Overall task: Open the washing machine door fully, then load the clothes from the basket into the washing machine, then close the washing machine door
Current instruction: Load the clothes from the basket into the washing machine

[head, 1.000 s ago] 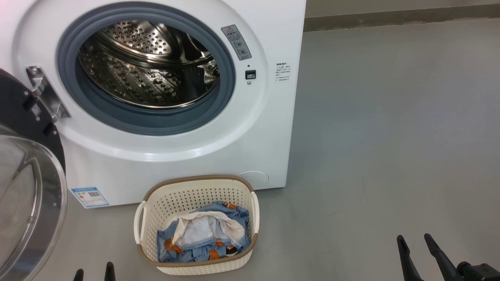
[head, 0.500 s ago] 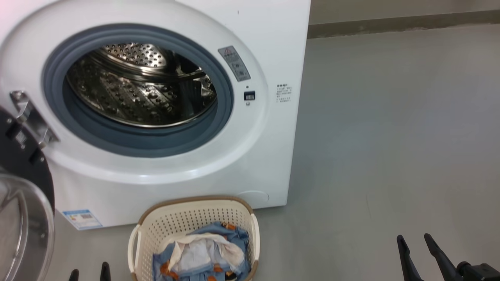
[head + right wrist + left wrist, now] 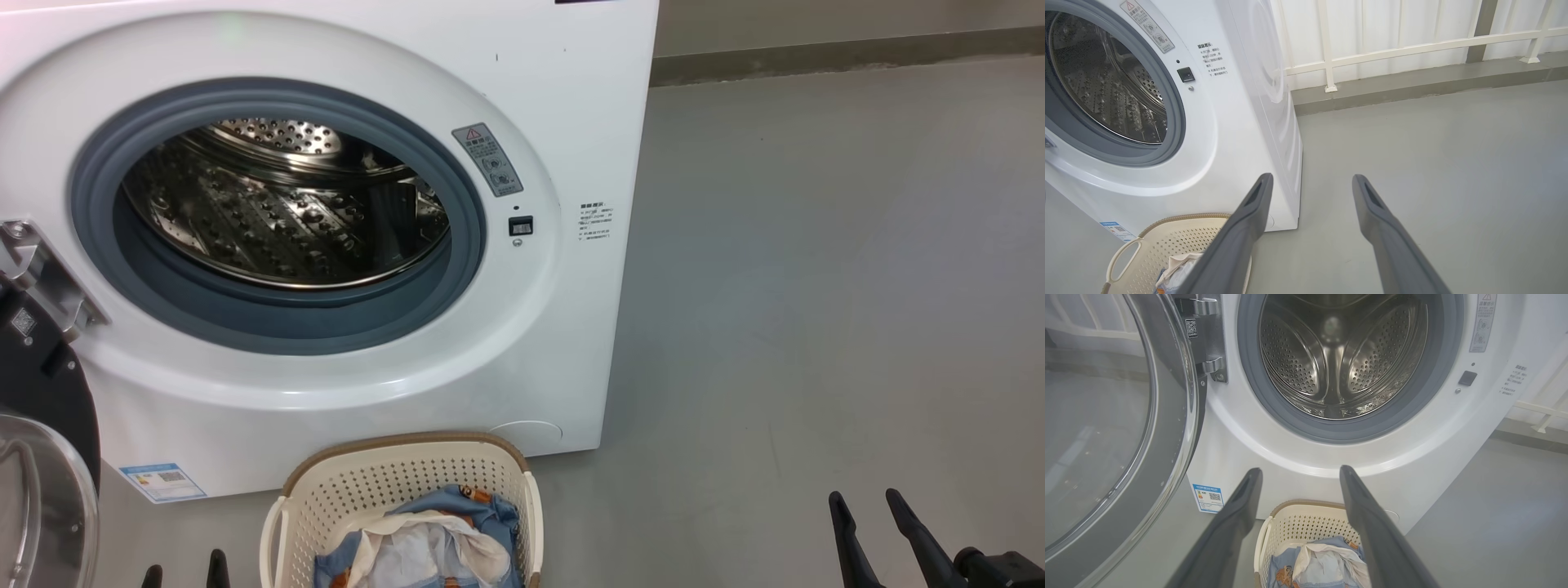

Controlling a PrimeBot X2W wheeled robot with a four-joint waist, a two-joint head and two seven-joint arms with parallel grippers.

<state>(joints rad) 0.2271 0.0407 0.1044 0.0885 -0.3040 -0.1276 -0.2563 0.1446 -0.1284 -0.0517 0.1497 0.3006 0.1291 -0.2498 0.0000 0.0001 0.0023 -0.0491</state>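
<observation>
Head view: the washing machine door stands swung wide at the left. The drum of the washing machine is bare, and the clothes lie in the basket just before it, so loading looks next. Left tool and right tool gape empty. Left wrist view faces the drum, with the basket below holding the clothes, which call for a reach down and a pinch. Right wrist view adds a white railing behind.
</observation>
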